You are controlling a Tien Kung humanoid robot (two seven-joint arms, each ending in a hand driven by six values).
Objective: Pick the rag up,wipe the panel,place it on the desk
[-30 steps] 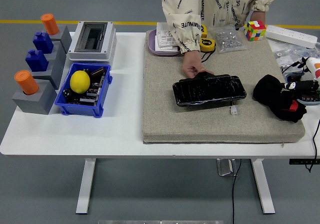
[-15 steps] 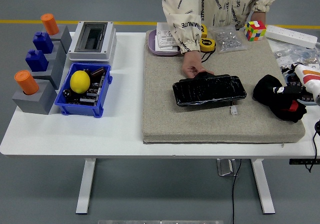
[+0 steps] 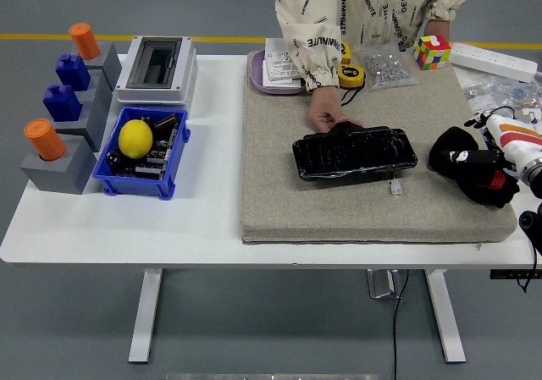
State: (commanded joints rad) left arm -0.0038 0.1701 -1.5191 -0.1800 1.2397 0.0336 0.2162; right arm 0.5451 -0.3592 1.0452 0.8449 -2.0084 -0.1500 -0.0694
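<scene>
Head view: black rag (image 3: pixel 464 162) bunched on the right end of the felt mat (image 3: pixel 279 202), well apart from the glossy black panel (image 3: pixel 354 151) lying mid-mat. Right hand (image 3: pixel 491 173) at the picture's right edge, on the rag's near-right side, black on black; cannot tell whether closed on the cloth or merely resting against it. Left hand out of sight. Person's hand (image 3: pixel 324 111) pressing the panel's far-left corner, apparently steadying it.

Rag likely soft, light and limp, prone to drooping and trailing once lifted. Best taken at the raised crumpled middle, with plenty of cloth gathered rather than a thin edge. Panel looks stiff and slick, so probably inclined to slide under wiping unless held.

Blue bin (image 3: pixel 118 181) on the left: yellow lemon-like ball (image 3: pixel 135 137) on top of dark electronic parts. Whitish electrical enclosure behind it, contents hidden. Clear bag (image 3: pixel 385 65) of small metal pieces at the mat's far edge.
</scene>
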